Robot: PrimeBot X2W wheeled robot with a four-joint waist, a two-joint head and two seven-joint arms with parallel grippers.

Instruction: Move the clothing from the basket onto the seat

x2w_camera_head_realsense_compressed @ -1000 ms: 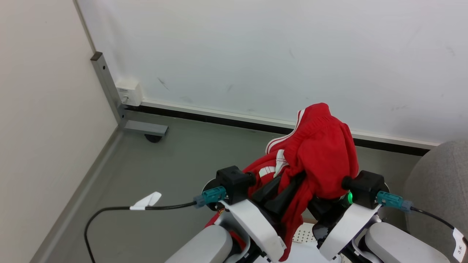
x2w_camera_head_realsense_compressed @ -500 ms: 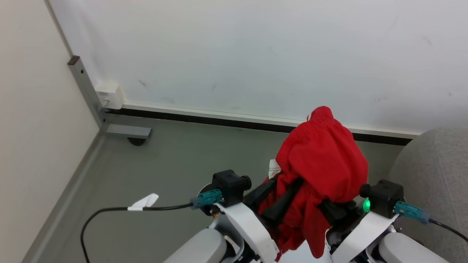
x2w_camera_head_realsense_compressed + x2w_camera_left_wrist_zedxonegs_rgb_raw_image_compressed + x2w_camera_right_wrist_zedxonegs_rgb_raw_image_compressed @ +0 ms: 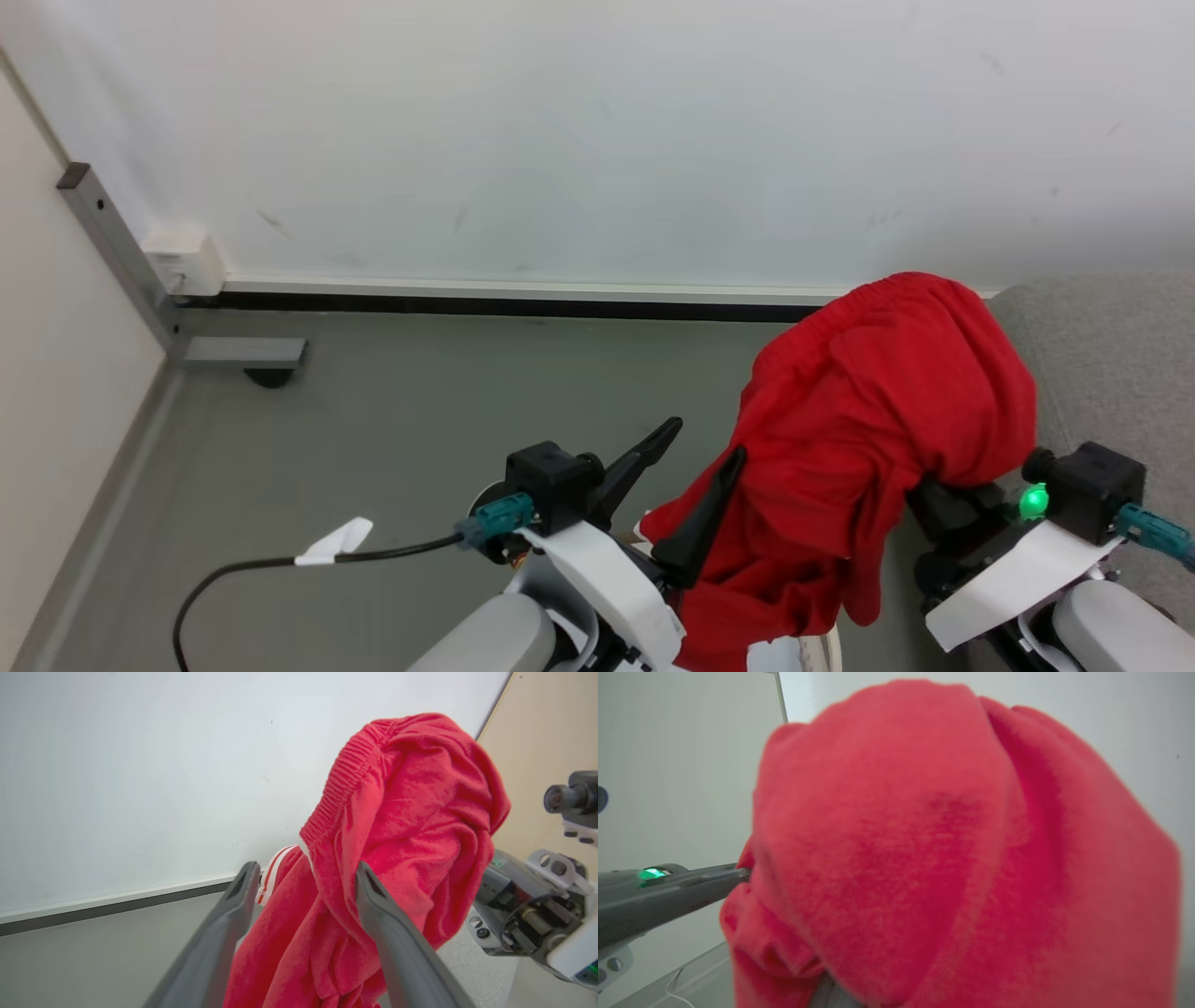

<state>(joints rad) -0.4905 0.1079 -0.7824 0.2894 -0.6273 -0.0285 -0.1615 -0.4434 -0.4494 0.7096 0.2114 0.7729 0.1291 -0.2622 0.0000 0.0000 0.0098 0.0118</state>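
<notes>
White wall (image 3: 560, 140) and grey floor (image 3: 420, 392) back the work. Clothing (image 3: 887, 401) hangs bunched over the right jaws at 4 o'clock in the head view, just beside the seat (image 3: 1111, 373) at 3 o'clock; those jaws are nearly shut, gripping it. Left jaws stand wide, one finger (image 3: 705, 513) against the clothing. Best to carry it fully over the seat before release, keeping the left jaws clear of the trailing hem. Since a second ago the head has turned right, and the left jaws have spread off the clothing.
</notes>
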